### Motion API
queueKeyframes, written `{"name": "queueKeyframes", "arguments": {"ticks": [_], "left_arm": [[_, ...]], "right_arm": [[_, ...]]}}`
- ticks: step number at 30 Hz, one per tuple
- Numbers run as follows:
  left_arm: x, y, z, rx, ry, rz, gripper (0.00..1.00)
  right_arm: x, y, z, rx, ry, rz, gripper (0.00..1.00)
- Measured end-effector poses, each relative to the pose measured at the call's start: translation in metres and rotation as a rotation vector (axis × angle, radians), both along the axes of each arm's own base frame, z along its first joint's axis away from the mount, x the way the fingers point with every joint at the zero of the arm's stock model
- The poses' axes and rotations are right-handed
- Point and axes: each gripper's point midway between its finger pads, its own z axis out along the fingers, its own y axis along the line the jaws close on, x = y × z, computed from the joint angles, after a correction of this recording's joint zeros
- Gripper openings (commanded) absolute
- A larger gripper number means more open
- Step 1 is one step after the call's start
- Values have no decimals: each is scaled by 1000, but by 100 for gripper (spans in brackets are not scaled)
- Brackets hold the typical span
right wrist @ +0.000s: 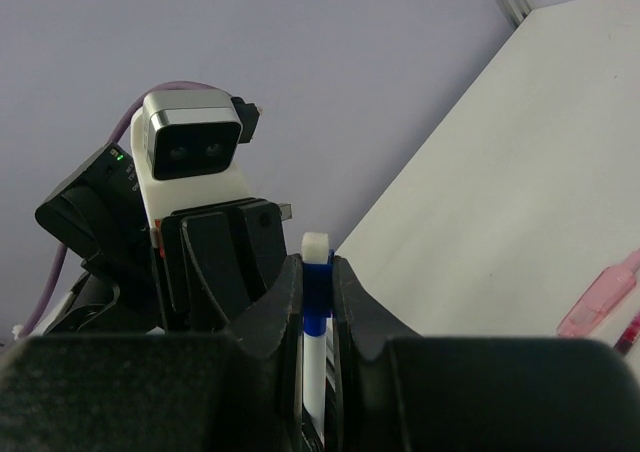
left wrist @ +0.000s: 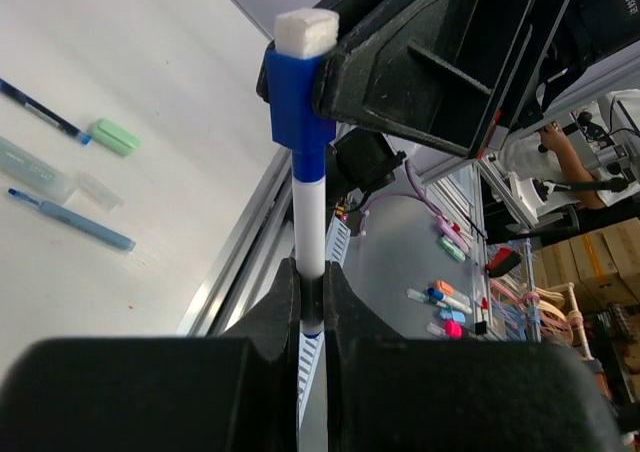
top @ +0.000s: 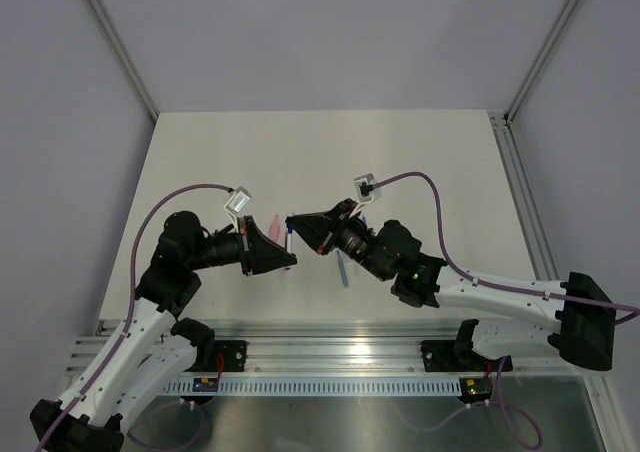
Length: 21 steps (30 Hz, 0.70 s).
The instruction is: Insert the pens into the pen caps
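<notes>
Held the white pen (left wrist: pixel 311 222) tight in the left hand (left wrist: pixel 312 277). Pinched its blue cap (left wrist: pixel 298 102) in the right hand (right wrist: pixel 318 272). Hung mid-frame over the surface (top: pixel 250 152), far from its edges, open room beyond.

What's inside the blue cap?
A white pen runs into the blue cap; its tip and depth inside are hidden. The left end effector grips the pen.
</notes>
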Motion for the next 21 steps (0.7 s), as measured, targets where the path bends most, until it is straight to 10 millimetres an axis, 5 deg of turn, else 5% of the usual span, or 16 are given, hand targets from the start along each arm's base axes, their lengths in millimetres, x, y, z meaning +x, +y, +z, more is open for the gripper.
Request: {"name": "queueKeyframes", "arguments": {"ticks": [13, 21], "left_arm": [[-16, 2, -19, 37, 113, -50, 0], [-18, 2, -20, 38, 121, -62, 0]], "right_arm": [[-15, 2, -29, 69, 105, -8, 0], [-16, 0, -31, 95, 129, -28, 0]]}}
